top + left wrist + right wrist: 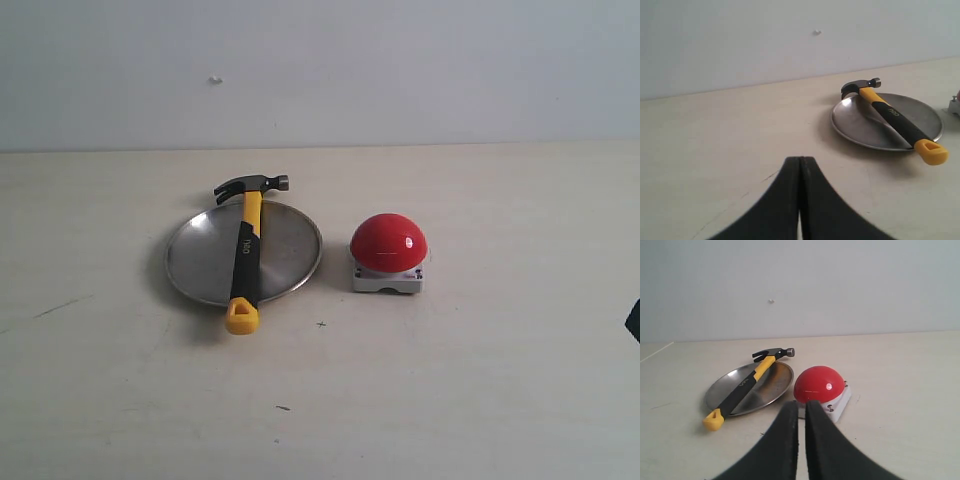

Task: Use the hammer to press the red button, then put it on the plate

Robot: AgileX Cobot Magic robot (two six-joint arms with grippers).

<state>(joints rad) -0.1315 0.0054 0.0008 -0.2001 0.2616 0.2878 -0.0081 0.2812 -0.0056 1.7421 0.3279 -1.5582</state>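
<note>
The hammer (245,255) lies across the silver plate (200,260), its dark head past the far rim and its yellow looped end past the near rim. The red button (388,242) sits on its grey base just right of the plate. My left gripper (800,160) is shut and holds nothing, well back from the plate (860,125) and hammer (895,117). My right gripper (801,404) is shut with only a thin slit between its fingers, hovering short of the red button (819,384), with the hammer (742,385) and plate (770,387) beside it.
The table is a pale wooden surface with a few small dark marks. A plain light wall rises behind it. A dark piece of the right arm (633,322) shows at the right edge of the exterior view.
</note>
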